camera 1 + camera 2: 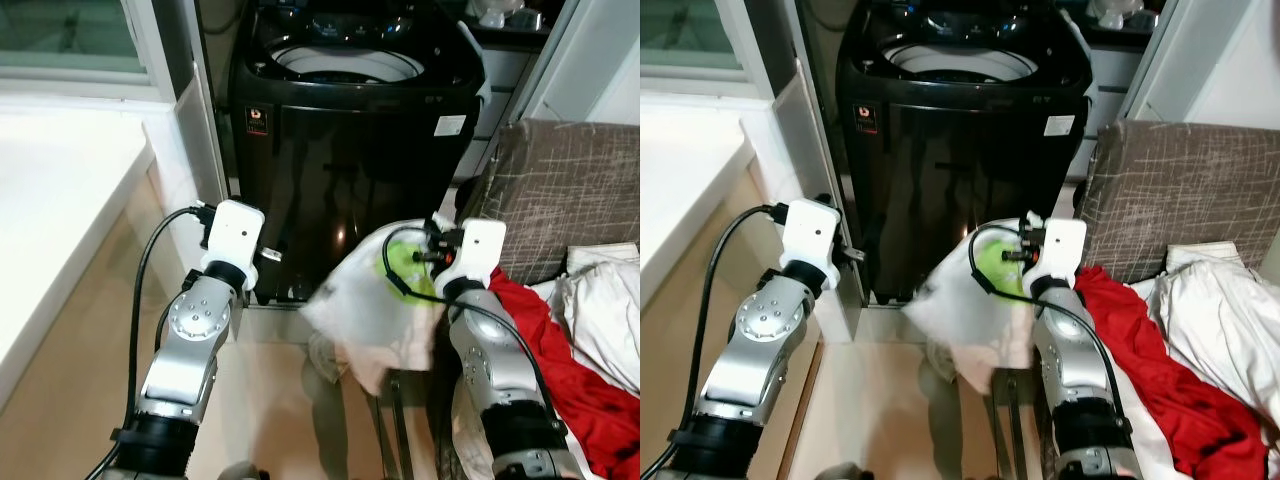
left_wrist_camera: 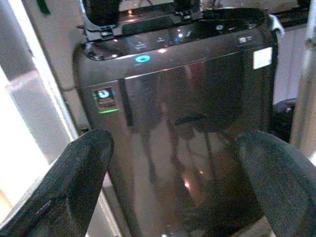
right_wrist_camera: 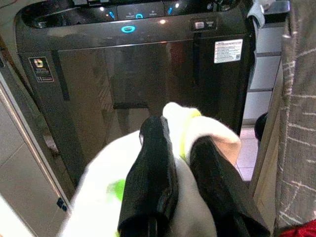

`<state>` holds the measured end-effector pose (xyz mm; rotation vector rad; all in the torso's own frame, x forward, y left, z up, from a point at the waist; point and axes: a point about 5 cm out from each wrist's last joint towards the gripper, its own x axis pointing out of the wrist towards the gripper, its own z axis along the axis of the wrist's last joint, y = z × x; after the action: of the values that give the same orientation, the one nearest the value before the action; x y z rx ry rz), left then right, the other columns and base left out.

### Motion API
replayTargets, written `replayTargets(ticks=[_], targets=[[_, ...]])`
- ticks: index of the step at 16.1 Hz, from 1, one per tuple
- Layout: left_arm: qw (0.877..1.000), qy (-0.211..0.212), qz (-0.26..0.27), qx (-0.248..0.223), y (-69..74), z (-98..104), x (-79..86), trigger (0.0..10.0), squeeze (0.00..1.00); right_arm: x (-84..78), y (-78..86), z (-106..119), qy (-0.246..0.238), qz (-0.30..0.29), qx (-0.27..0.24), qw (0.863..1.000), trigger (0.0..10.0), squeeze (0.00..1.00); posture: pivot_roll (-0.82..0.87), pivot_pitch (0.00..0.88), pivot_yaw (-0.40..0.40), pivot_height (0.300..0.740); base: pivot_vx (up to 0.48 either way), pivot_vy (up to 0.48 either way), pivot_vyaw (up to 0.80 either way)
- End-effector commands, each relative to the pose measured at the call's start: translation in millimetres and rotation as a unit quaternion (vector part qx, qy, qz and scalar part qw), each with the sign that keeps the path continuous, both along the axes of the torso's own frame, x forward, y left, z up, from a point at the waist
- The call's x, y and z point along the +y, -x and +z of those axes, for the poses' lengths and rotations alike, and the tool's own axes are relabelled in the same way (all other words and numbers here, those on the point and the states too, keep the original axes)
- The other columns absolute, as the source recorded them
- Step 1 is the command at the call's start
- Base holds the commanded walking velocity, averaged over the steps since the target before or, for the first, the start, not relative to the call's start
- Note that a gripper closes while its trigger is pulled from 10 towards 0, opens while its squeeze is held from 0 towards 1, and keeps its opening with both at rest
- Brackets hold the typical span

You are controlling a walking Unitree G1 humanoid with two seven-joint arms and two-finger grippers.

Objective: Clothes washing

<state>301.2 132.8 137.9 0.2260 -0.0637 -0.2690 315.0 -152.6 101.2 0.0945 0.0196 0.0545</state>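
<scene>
- Pinching a white garment [image 3: 197, 133], the right pincer [image 3: 180, 148] faces the washing machine [image 1: 350, 150].
- Left pincer [image 2: 173, 163] hangs spread, holding nothing.
- Risk: trailing cloth could snag the machine's rim.

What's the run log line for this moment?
right gripper: shut on white garment | left gripper: open, empty | washing machine: lid open

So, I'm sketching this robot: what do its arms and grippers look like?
Both arms are jointed silver metal with black cuffs lower down. Each wrist carries a white rounded camera box with a looping black cable. The left gripper and right gripper each have two long, matte black fingers.
</scene>
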Motion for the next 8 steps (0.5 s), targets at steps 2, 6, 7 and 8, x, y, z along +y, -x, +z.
replayTargets(ticks=[2,6,7,8], targets=[[1.000,-0.006,-0.026,-0.001,-3.9,2.2,-6.1,10.0,0.00,1.2,0.8,-2.7,0.015,0.001,0.006,1.000,10.0,0.00,-0.06,0.000,0.002,0.732,0.000,0.000,-0.33],[1.000,0.010,-0.019,0.000,-4.2,-1.4,-3.5,10.0,0.00,10.9,-10.6,10.1,0.057,0.027,-0.016,0.998,10.0,0.00,-0.06,0.000,-0.002,0.732,0.064,0.101,-0.19],[1.000,0.023,-0.013,-0.007,-3.3,1.2,-2.7,10.0,0.00,13.9,-14.4,18.5,0.065,0.033,-0.035,0.997,10.0,0.00,-0.06,0.000,-0.007,0.732,0.292,0.382,0.00],[0.999,0.022,-0.005,-0.026,-3.6,7.4,-2.1,10.0,0.00,16.3,-19.2,30.6,0.074,0.037,-0.063,0.995,10.0,0.00,-0.05,0.000,-0.014,0.732,0.322,0.356,0.00]])
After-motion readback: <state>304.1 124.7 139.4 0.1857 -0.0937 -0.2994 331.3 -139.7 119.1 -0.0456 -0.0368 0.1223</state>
